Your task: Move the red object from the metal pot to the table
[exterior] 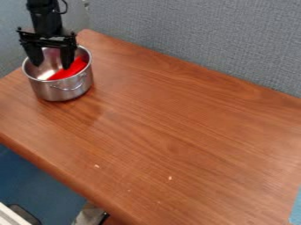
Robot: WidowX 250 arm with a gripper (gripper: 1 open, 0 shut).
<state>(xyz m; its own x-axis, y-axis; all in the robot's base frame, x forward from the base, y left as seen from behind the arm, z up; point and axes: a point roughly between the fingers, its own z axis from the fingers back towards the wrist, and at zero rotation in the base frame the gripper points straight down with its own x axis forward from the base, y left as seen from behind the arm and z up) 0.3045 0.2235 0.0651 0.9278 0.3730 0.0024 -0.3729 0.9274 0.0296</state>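
Behind everything stands a wall [200,31] covered in blue-grey fabric or carpet-like material with a fine, even texture; it fills the top and right of the view. The light is soft and even, with a pale sheen across the middle of the wood. Below the near edge, at lower left, a strip of blue floor [30,180] shows. At the bottom edge sit a pale object and some dark hardware, too small to identify.
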